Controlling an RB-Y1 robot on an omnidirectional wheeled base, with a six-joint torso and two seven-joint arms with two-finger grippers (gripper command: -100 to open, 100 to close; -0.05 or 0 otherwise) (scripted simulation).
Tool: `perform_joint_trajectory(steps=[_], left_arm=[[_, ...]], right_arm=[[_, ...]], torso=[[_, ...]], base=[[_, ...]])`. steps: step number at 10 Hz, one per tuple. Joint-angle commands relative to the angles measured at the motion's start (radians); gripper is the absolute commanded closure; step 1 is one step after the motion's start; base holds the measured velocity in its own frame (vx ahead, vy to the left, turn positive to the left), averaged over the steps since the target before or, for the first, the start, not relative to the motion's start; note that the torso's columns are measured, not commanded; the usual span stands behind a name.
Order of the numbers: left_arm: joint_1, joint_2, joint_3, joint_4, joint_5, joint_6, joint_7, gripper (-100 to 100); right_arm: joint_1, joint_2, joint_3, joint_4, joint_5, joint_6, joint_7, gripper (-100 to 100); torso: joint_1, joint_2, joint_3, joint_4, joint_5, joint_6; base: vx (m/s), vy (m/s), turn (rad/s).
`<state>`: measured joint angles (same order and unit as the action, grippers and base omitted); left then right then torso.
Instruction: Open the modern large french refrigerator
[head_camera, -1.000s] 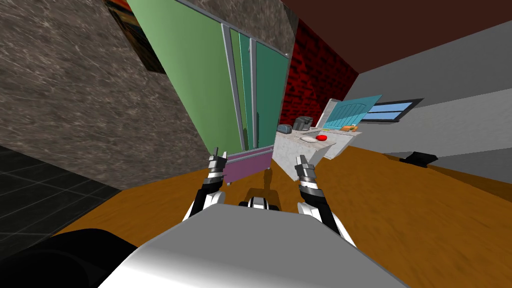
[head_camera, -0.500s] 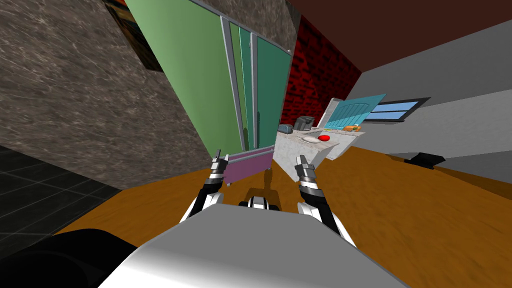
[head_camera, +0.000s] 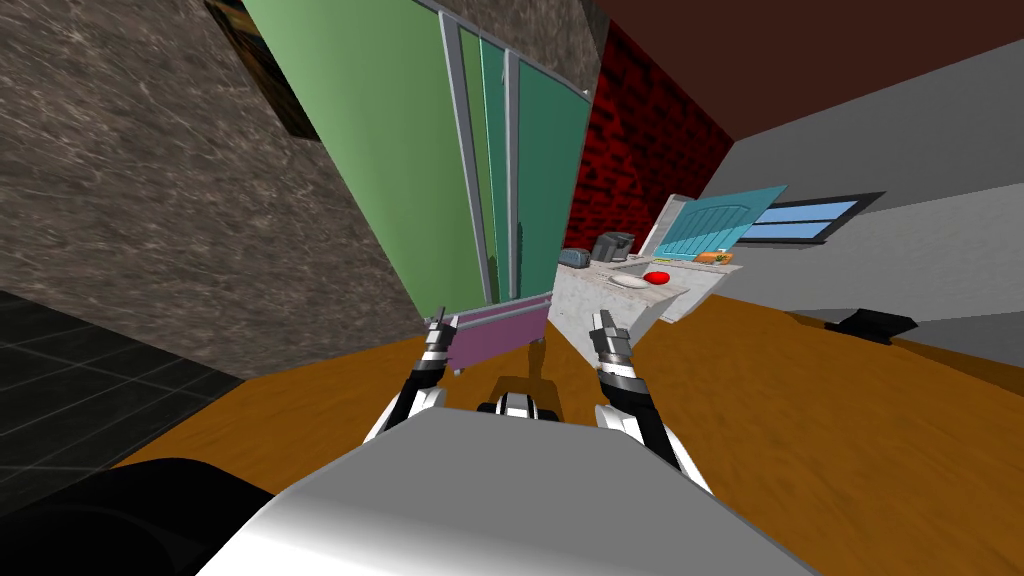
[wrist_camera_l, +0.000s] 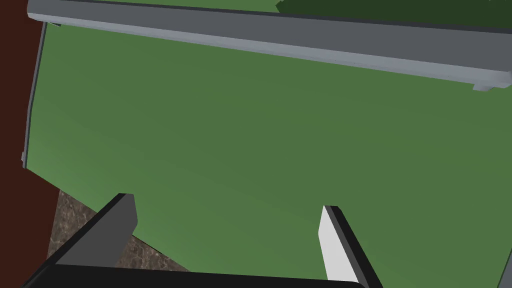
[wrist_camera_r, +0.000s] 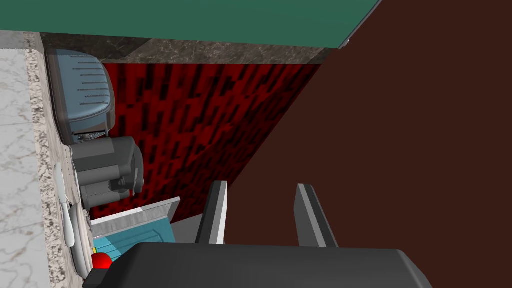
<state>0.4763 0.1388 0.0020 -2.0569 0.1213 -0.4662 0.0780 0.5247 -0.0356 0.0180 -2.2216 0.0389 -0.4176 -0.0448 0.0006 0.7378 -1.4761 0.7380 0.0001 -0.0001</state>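
While the refrigerator (head_camera: 400, 180) stands ahead and to the left, the robot is near its front but not yet touching it. Both green upper doors look closed. A purple drawer (head_camera: 495, 335) runs along the refrigerator's bottom edge.

Key relation: the left gripper (head_camera: 440, 322) is the nearer one. It sits low, just in front of the drawer's left end. In the left wrist view this gripper (wrist_camera_l: 228, 202) faces the flat of the left door, its fingers wide apart and holding nothing. The grey handle (wrist_camera_l: 280, 45) lies well beyond the fingertips, apart from them.

Handle axis: in the head view the handle (head_camera: 468, 160) is a long bar running up the door's height, beside the middle seam. In the left wrist view it runs about parallel to the line between the two fingertips. Judgement: the wrist likely needs a quarter roll so the fingers straddle the bar, plus a reach up and forward.

The right gripper (head_camera: 603, 322) is held toward the worktop (head_camera: 590, 290), off the refrigerator's right edge. In its own view the right gripper (wrist_camera_r: 261, 185) has its fingers close together with a narrow gap, holding nothing, and points at a red brick wall (wrist_camera_r: 200, 125).
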Motion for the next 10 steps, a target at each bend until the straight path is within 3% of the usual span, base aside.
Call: perform_joint_trajectory(steps=[1,4,10], left_arm=[[-0.013,0.013,0.014,0.067,0.011,-0.024,0.010,-100],[-0.021,0.019,0.021,0.117,0.018,-0.040,0.015,-100],[-0.056,0.030,0.048,0.292,0.042,-0.111,0.036,-100]], right_arm=[[0.000,0.000,0.000,0.000,0.000,0.000,0.000,0],[0.000,0.000,0.000,0.000,0.000,0.000,0.000,0],[0.000,0.000,0.000,0.000,0.000,0.000,0.000,0]], torso=[[-0.001,0.001,0.001,0.000,0.000,0.000],[-0.001,0.001,0.001,0.000,0.000,0.000],[-0.001,0.001,0.000,0.000,0.000,0.000]], base=[[0.055,0.015,0.014],[0.039,0.007,0.014],[0.062,0.009,0.018]])
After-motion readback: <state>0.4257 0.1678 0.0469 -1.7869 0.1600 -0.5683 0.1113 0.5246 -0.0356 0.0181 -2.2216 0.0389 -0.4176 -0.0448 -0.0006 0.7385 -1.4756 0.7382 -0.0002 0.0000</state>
